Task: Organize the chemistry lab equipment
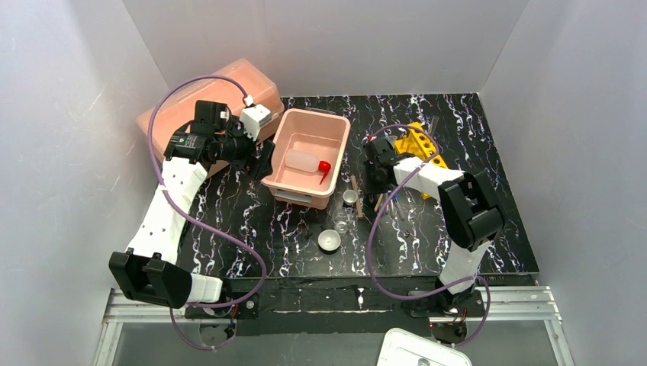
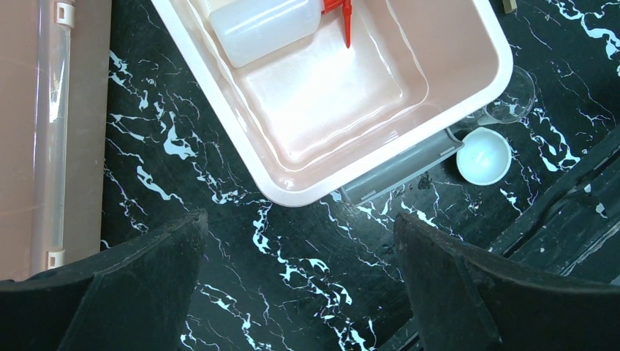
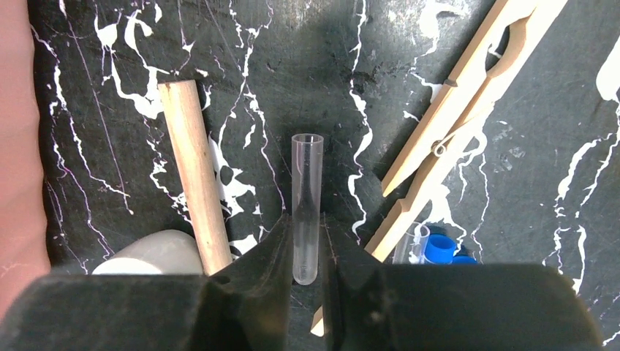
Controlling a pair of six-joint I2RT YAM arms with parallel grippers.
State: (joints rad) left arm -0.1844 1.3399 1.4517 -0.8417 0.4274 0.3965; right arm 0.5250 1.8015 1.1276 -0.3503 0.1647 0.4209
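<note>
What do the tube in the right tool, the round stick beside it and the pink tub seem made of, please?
The tube looks like clear plastic or glass: the tabletop shows through. The stick looks like bare matte wood, pale tan. The tub looks like glossy moulded plastic, with soft highlights on its floor.

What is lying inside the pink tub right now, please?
Only the white squeeze bottle with its red spout, lying on its side in the pink tub. The patch of tub floor directly under the bottle is hidden.
</note>
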